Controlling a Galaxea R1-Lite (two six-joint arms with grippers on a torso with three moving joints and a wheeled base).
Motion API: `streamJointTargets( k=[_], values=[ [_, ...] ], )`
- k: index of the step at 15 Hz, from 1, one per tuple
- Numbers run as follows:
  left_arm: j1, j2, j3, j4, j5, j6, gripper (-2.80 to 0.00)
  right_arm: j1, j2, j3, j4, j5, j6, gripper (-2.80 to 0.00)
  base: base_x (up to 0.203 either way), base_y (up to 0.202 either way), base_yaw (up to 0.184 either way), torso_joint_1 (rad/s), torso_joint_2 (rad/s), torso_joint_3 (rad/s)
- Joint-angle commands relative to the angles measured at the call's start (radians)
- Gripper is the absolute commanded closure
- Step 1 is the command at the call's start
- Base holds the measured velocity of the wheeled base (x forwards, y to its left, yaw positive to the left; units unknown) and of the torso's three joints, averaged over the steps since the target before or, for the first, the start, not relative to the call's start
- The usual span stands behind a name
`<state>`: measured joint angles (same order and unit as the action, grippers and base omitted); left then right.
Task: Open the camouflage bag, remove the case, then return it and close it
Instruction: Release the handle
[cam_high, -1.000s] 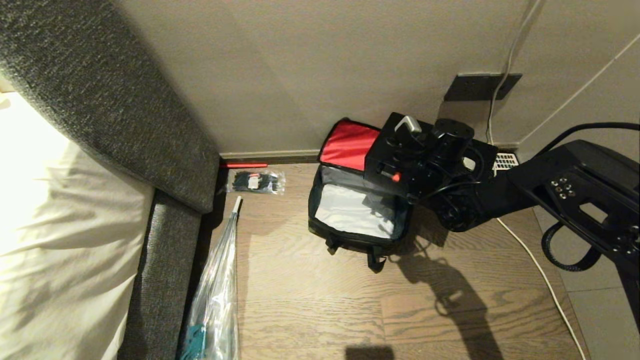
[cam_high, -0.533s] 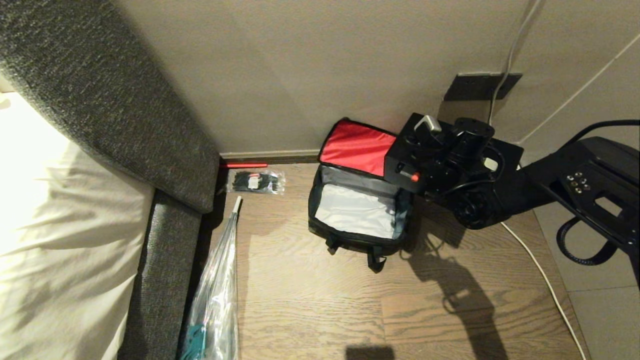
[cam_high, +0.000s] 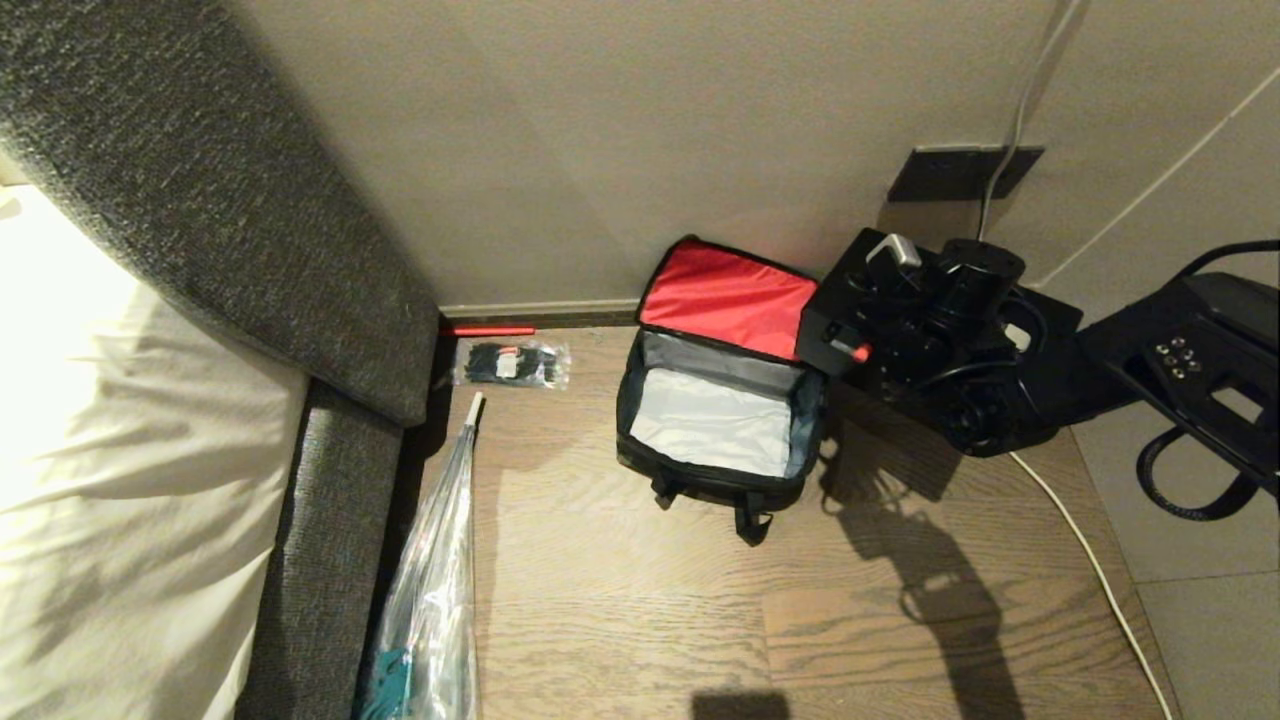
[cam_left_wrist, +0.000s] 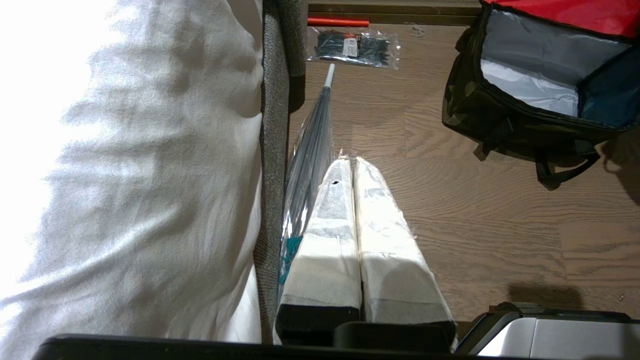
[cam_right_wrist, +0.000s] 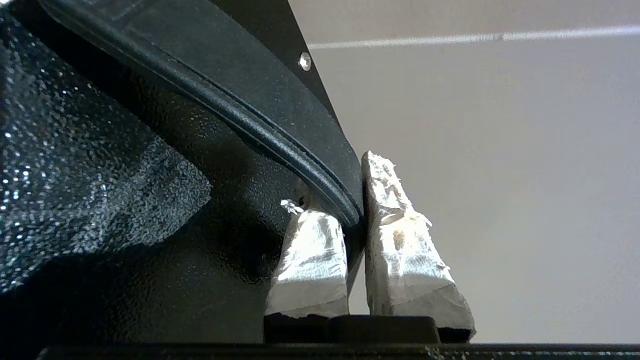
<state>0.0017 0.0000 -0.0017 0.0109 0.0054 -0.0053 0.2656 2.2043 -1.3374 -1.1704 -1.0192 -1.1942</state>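
Observation:
The camouflage bag (cam_high: 715, 482) stands open on the wood floor by the wall, its red-lined lid (cam_high: 725, 300) flipped back and its grey inside showing nothing in it. The left wrist view shows its camouflage side (cam_left_wrist: 475, 107). The case (cam_high: 835, 325), a black box with a red latch (cam_high: 860, 352), hangs in the air just right of the bag. My right gripper (cam_right_wrist: 334, 182) is shut on the case's black handle (cam_right_wrist: 280, 135). My left gripper (cam_left_wrist: 351, 161) is parked high over the floor beside the bed, shut with nothing in it.
A grey upholstered bed frame (cam_high: 330, 300) with white bedding fills the left. A clear folded umbrella (cam_high: 440, 560), a packet of black ties (cam_high: 510, 363) and a red stick (cam_high: 490, 330) lie beside it. A white cable (cam_high: 1085, 550) runs along the floor at the right.
My right arm has carried the case to the right, from over the bag's right corner to fully beside it. The bag has stayed put and the left arm has not moved.

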Motion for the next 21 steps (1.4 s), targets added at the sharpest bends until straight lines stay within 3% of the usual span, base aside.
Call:
streamJointTargets(
  k=[1, 21],
  values=[
    [0.0, -0.002, 0.0, 0.0, 0.001, -0.001, 0.0, -0.025, 0.006, 0.003, -0.006, -0.004, -0.005, 0.0, 0.0, 0.0, 0.0, 0.0, 0.0, 0.0],
    [0.0, -0.002, 0.0, 0.0, 0.001, -0.001, 0.0, -0.22, 0.125, -0.002, 0.014, -0.001, 0.023, 0.0, 0.0, 0.0, 0.0, 0.0, 0.0, 0.0]
  ],
)
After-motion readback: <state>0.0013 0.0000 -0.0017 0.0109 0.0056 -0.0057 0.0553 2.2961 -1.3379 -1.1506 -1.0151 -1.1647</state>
